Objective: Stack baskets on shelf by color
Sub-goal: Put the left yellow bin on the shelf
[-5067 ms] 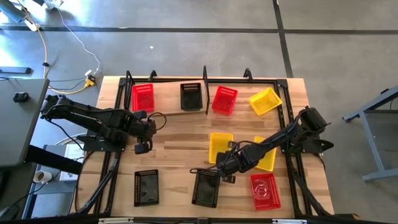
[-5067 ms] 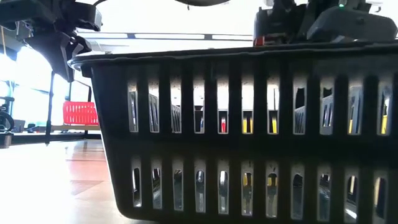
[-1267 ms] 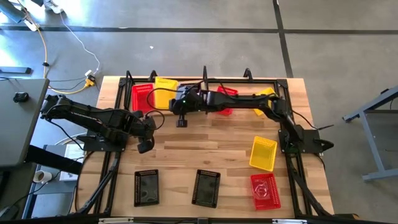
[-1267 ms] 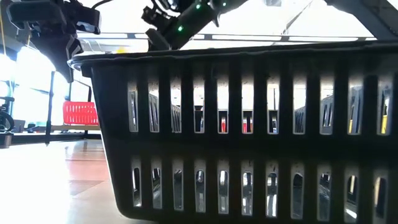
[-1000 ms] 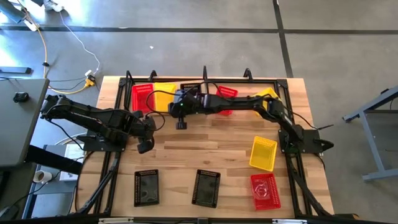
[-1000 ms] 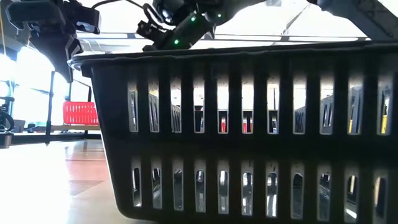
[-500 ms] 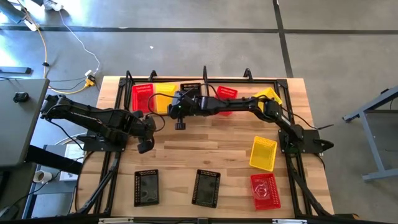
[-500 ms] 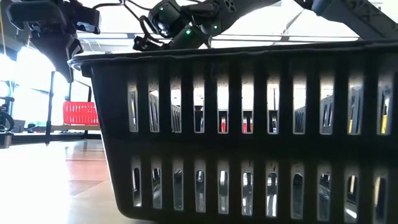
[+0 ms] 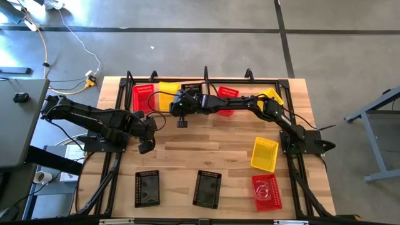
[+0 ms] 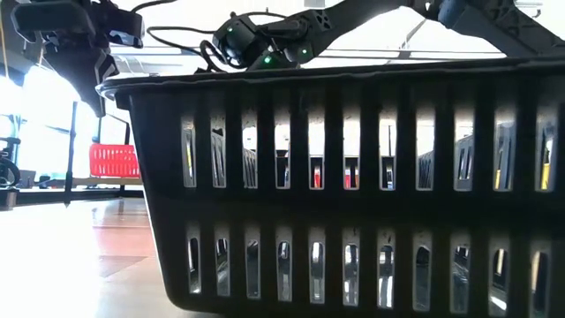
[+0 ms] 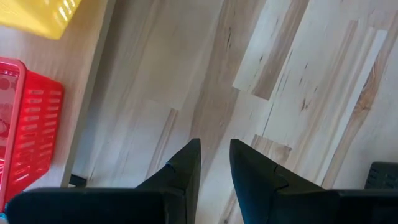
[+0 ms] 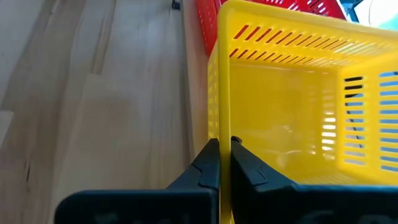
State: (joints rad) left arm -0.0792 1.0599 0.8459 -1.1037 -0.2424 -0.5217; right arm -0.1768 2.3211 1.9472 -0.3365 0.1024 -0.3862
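In the low view a black slotted plastic basket (image 10: 353, 185) at the counter's near edge fills nearly the whole picture; only the overhead view shows a second black mesh basket (image 9: 147, 188) beside it and a red mesh basket (image 9: 267, 191) further along that edge, with a yellow mesh basket (image 9: 264, 154) just behind the red one. At mid-counter the left gripper (image 9: 143, 147) hovers over the bare slatted wooden counter (image 9: 200, 147), its jaws slightly parted on nothing, as its wrist view shows. Farther back, the right gripper (image 12: 224, 144) has its jaws pinched on the wall of a yellow slotted basket (image 12: 292, 106), held at the wooden shelf with the black tube frame (image 9: 206, 78), beside a red basket (image 9: 142, 95); its wrist view alone shows that pinch.
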